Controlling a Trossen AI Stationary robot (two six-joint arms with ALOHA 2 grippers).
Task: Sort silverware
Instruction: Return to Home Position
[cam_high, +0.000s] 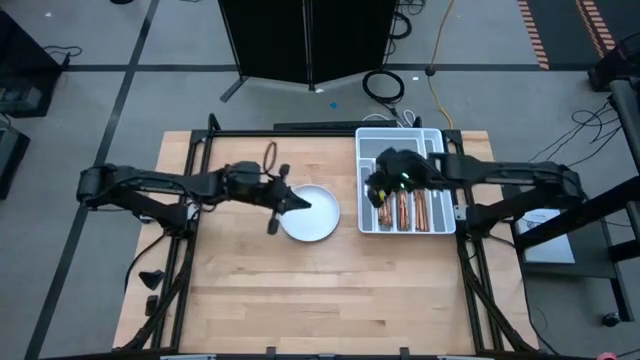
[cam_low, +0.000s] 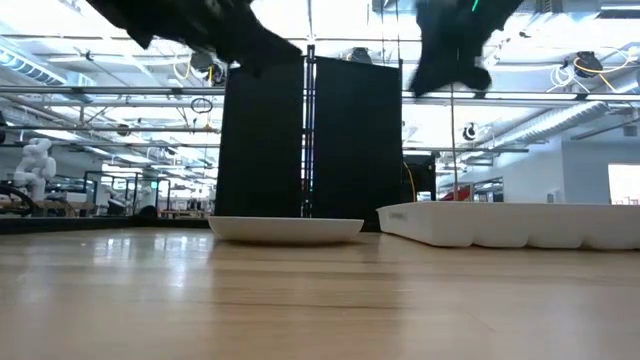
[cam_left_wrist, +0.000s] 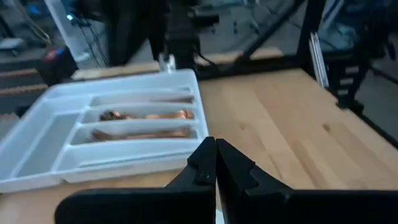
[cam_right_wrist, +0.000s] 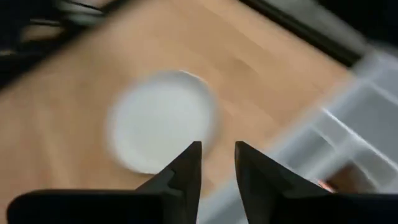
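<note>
Several copper silverware pieces (cam_high: 410, 211) lie lengthwise in the long compartments of the white divided tray (cam_high: 432, 143) at the table's right; the left wrist view also shows the silverware (cam_left_wrist: 146, 116) there. The round white plate (cam_high: 318, 220) sits bare at mid-table. My left gripper (cam_high: 297, 204) (cam_left_wrist: 216, 158) is shut and hangs above the plate's left rim. My right gripper (cam_high: 378, 192) (cam_right_wrist: 217, 158) hovers over the tray's left side, slightly open with nothing between its fingers. In the low view both arms are well above the plate (cam_low: 285, 228) and the tray (cam_low: 510, 222).
A small dark loop (cam_high: 272, 153) of cable sticks out from my left arm. Black frame rails (cam_high: 190, 170) run along the table's sides. Bare wood (cam_high: 320, 300) stretches across the near half of the table.
</note>
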